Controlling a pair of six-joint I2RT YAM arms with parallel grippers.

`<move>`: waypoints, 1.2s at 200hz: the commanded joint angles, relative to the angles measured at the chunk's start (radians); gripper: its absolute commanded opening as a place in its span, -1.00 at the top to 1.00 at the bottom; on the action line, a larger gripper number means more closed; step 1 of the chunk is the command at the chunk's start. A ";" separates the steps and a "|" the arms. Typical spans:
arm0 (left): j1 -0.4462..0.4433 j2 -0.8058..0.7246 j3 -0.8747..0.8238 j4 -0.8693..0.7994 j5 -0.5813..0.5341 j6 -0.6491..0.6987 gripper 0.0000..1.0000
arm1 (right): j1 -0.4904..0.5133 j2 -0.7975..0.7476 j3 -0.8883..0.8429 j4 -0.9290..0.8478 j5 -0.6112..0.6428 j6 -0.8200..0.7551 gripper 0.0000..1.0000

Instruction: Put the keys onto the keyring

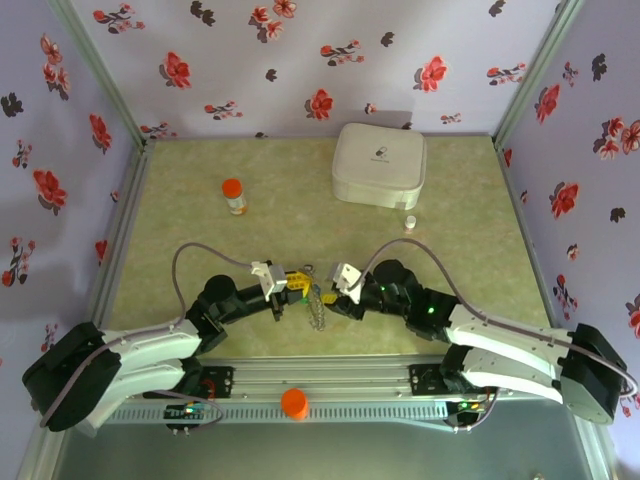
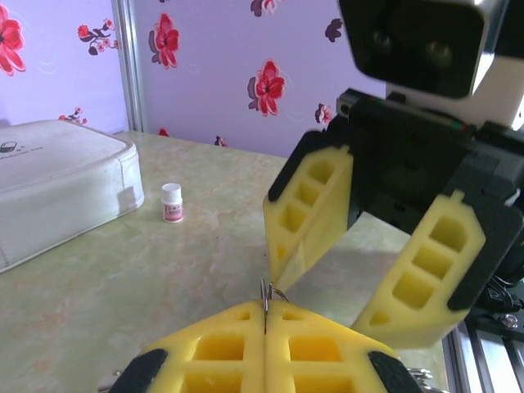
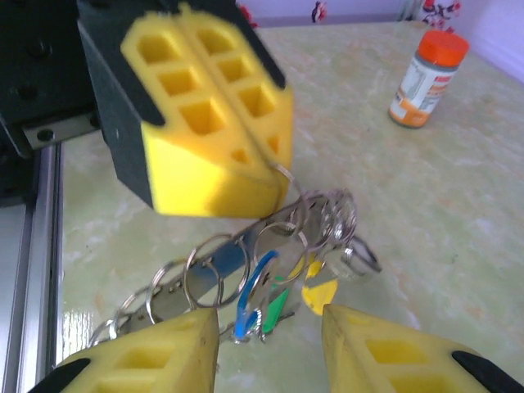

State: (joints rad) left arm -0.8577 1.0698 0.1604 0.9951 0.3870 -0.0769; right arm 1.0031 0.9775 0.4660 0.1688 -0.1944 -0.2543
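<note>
The keyring (image 3: 237,254) is a string of linked silver rings hanging from my left gripper (image 3: 274,173), which is shut on its top ring. In the left wrist view a thin metal ring (image 2: 268,293) sticks out between the closed yellow pads of the left gripper (image 2: 266,315). A blue key (image 3: 250,295), a green key (image 3: 277,307) and a yellow key (image 3: 319,291) dangle among the rings. My right gripper (image 3: 266,323) is open, one finger on each side of the keys, touching none. From above, both grippers meet mid-table, left (image 1: 290,285) and right (image 1: 335,290), over the keyring (image 1: 315,310).
A white rounded box (image 1: 380,165) sits at the back right with a tiny white bottle (image 1: 409,222) in front of it. An orange-capped bottle (image 1: 233,195) stands at the back left. The metal rail (image 1: 320,385) with an orange knob (image 1: 294,402) runs along the near edge.
</note>
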 commanded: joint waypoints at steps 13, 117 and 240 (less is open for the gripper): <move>0.006 0.009 0.013 0.076 0.024 -0.010 1.00 | 0.018 0.044 -0.020 0.087 0.029 0.015 0.24; 0.007 -0.019 0.013 0.051 0.018 -0.004 1.00 | 0.037 0.074 -0.011 0.123 0.110 0.016 0.76; 0.008 -0.055 0.063 0.093 0.024 0.001 1.00 | 0.059 0.090 0.005 0.077 0.042 0.002 0.84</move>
State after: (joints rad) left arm -0.8570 1.0363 0.1749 0.9890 0.4061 -0.1177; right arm 1.0538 1.0599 0.4706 0.2779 -0.1280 -0.2436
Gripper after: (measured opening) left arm 0.054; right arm 0.063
